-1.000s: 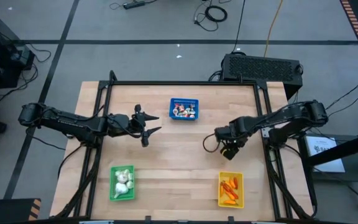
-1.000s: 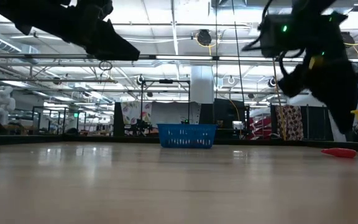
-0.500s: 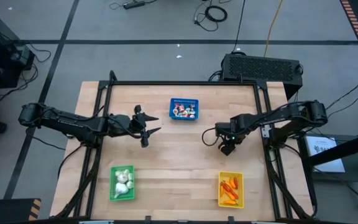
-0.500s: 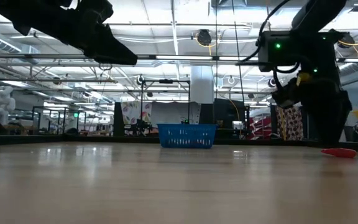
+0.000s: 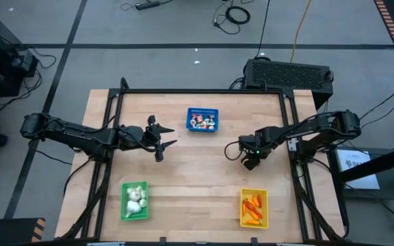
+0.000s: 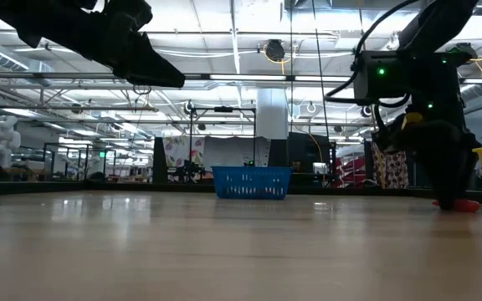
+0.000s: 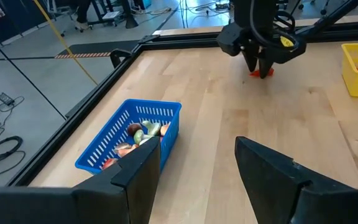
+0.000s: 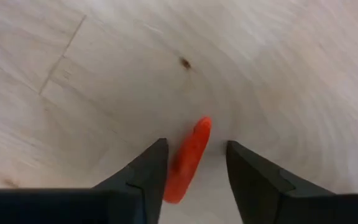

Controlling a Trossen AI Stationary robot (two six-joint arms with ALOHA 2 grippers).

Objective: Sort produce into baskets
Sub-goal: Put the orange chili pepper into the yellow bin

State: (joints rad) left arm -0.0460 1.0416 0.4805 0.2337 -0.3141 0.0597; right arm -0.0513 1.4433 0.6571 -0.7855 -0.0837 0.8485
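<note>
A red stick of produce lies flat on the wooden table, right of centre. My right gripper points down over it, open, with one finger on either side; the low view shows its fingertips down at the tabletop by the stick. My left gripper hangs open above the table's left half with nothing between its fingers. The blue basket stands at the far middle, the green basket near left and the yellow basket near right, each holding produce. My right gripper comes at the red stick from above, fingers pointing down and set across its length near one end. The stick lies flat on the table between them, closer to one finger. Whether that finger touches it I cannot tell.
A black frame runs along the table's far and side edges. Bare wood lies between the three baskets. Both arms reach in from the table's left and right sides.
My right gripper has come down from well above the table until its fingertips stand at the tabletop around the red stick. The stick has stayed where it was.
</note>
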